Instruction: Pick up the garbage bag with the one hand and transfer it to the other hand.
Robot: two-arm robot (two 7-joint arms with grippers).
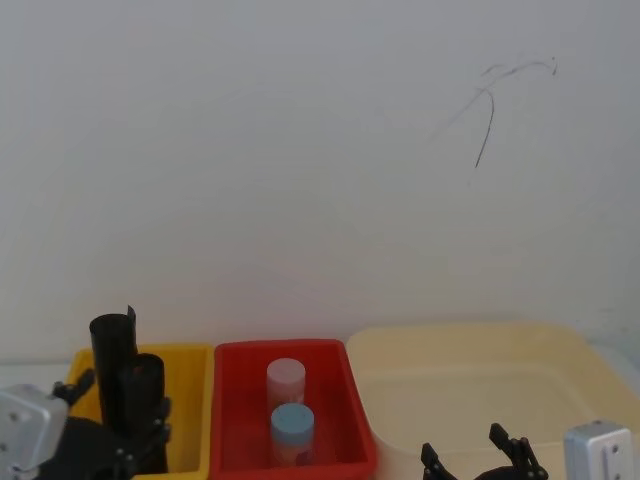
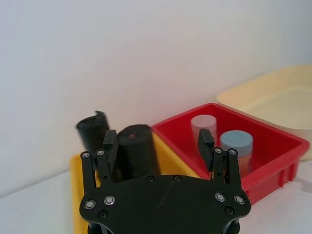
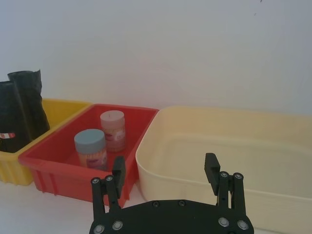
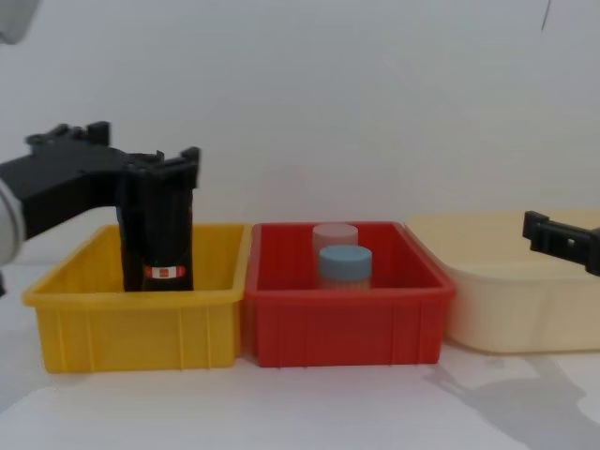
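The garbage bag (image 4: 159, 239) stood upright in the yellow bin (image 4: 131, 328), just beside the taller plain roll (image 2: 91, 130); the left gripper (image 2: 157, 141) hung at its top, fingers spread wide and gripping nothing yet. A good grasp would centre on the labelled roll alone (its neighbour crowded close) and close below the rim; the right gripper (image 3: 165, 168), also spread, hovered near the cream tub (image 3: 273, 141).

Garbage bag (image 4: 157, 239) upright in yellow bin (image 4: 131, 328)
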